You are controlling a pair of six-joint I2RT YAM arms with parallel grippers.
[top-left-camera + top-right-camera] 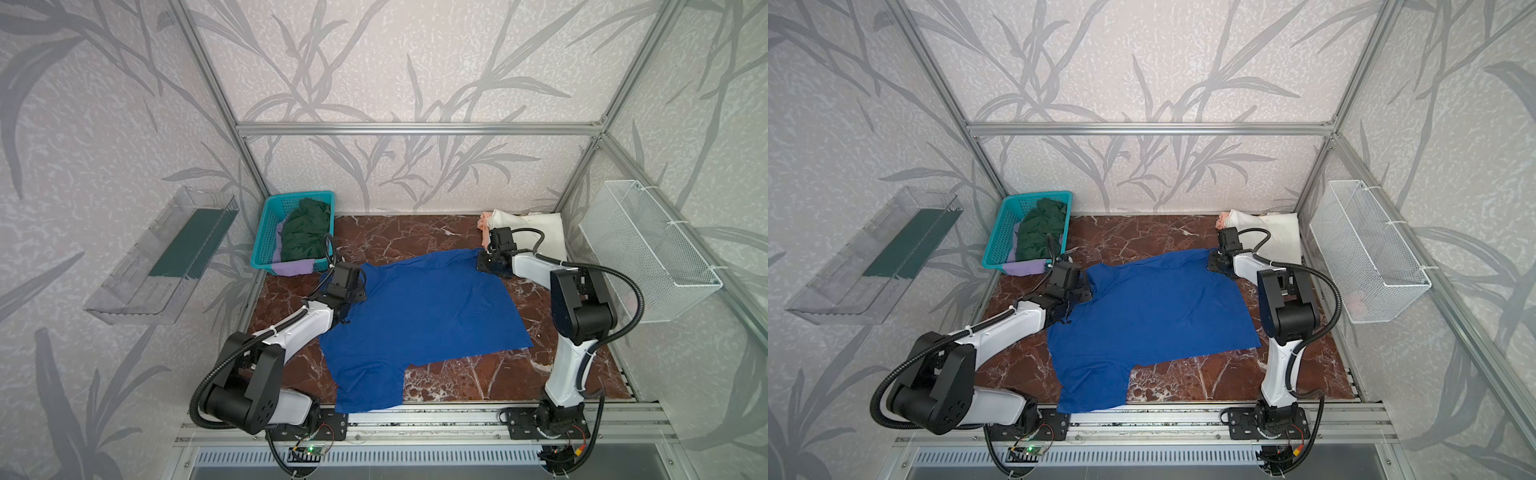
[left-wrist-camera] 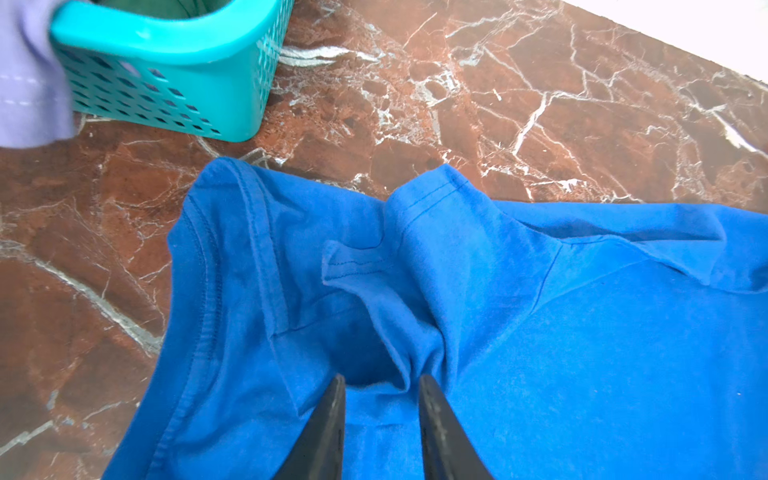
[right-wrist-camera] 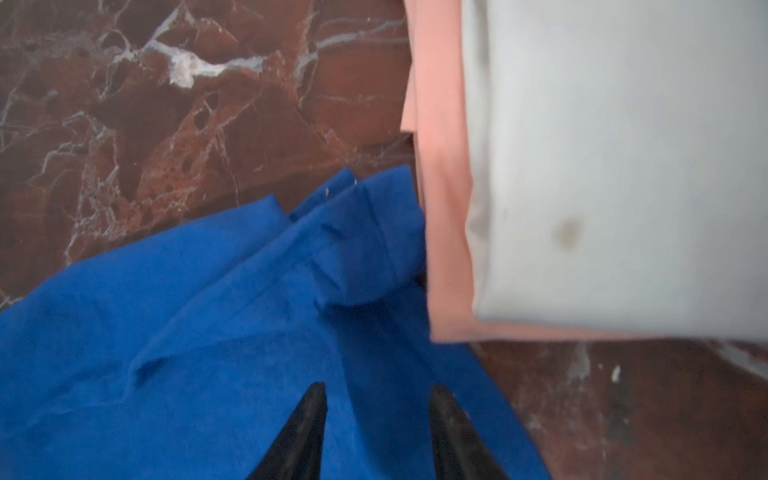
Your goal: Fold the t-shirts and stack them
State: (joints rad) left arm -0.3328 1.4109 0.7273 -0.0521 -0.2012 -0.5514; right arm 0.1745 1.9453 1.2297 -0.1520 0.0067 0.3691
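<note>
The blue t-shirt (image 1: 419, 307) lies spread unfolded on the worktop (image 1: 395, 237). The left end effector (image 2: 381, 378) and right end effector (image 3: 378, 385) hover at its far corners, both narrowly parted and gripping nothing. Far right, a cream-white tee (image 1: 540, 232) sits folded on a peach tee (image 1: 482, 224); a dark green tee (image 1: 305, 235) and lavender tee (image 1: 291, 268) fill the basket (image 1: 299, 195) far left, so two look done and three remain.

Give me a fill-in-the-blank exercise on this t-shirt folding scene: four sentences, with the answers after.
1. The spread t-shirt on the table is ____ in colour.
2. The dark green t-shirt lies in the ____ basket.
3. The cream-white t-shirt lies folded on a ____ one.
4. The left claw and right claw are both ____ over the spread t-shirt.

Missing words: blue; teal; peach; open.
</note>
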